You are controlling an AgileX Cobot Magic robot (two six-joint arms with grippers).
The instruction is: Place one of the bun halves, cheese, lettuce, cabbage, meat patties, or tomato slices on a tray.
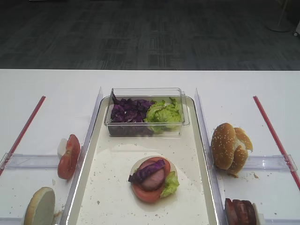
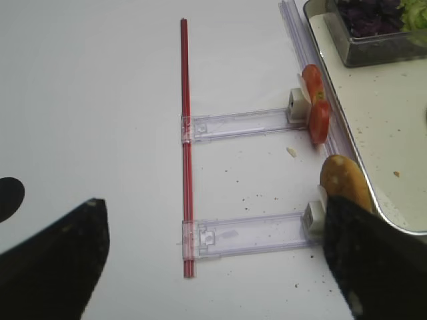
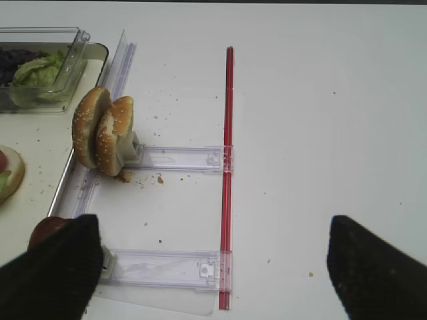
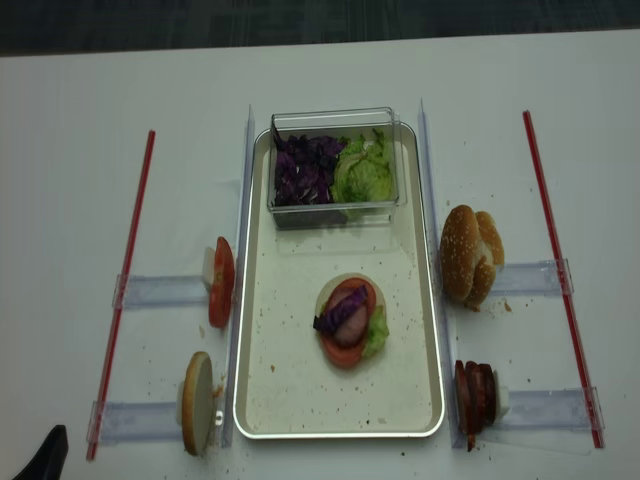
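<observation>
Tray: large cream-white rectangular tray (image 4: 262, 370), half-built burger in its middle.
Left hand (image 2: 213, 257): open, empty, over table beside upright tan bun half (image 2: 344, 180).
Right hand (image 3: 217, 267): spread wide, empty.

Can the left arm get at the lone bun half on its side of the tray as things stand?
Probably yes. The left gripper is open above the table, and the bun half stands on edge in its clear holder just outside the tray, near the gripper's right finger, nothing covering it.

Lab-like test setup: white table (image 1: 150, 79), red marker strips (image 4: 125, 280), clear acrylic holders (image 3: 180, 159), grey carpet-tile floor (image 1: 150, 33).
</observation>
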